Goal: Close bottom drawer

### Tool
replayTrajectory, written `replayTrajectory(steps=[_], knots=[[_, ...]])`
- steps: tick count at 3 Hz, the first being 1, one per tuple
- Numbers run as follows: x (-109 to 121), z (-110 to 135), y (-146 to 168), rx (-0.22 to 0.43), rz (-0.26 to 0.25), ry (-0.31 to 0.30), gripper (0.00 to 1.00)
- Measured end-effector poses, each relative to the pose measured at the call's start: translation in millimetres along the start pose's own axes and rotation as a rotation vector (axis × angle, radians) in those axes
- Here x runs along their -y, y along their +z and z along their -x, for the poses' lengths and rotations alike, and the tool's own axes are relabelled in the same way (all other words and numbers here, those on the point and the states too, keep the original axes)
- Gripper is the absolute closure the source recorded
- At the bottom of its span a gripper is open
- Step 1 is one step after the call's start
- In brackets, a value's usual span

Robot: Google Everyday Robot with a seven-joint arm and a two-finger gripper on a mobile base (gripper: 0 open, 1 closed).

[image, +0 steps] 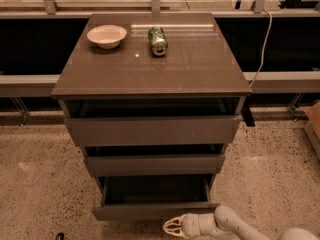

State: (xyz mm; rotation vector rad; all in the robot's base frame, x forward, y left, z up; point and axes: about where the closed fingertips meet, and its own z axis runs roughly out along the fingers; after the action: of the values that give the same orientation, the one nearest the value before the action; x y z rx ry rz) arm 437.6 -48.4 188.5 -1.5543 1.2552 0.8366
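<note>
The bottom drawer [155, 210] is the lowest of three grey-brown handleless drawers in the cabinet. It is pulled out, with its dark shallow box showing behind the slim front panel. My gripper [170, 227] is at the lower edge of the view, just below and in front of the right half of that panel. Its pale fingers [174, 221] are close together and point left. It holds nothing. My white arm [235, 226] reaches in from the lower right.
The top drawer [152, 129] and middle drawer [155, 164] are slightly open too. On the cabinet top [190, 64] lie a white bowl [107, 35] and a green can [158, 40] on its side. A white cable [265, 39] hangs at the right. Speckled floor surrounds the cabinet.
</note>
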Motion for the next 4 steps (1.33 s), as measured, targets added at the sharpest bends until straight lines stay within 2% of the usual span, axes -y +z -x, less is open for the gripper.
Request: replayTrajectory(steps=[1, 3, 4], knots=[[0, 0, 0, 0.000, 0.000, 0.000, 1.00], [3, -51, 24, 0.038, -0.102, 0.092, 1.00], [13, -64, 37, 0.048, -0.147, 0.104, 1.00]])
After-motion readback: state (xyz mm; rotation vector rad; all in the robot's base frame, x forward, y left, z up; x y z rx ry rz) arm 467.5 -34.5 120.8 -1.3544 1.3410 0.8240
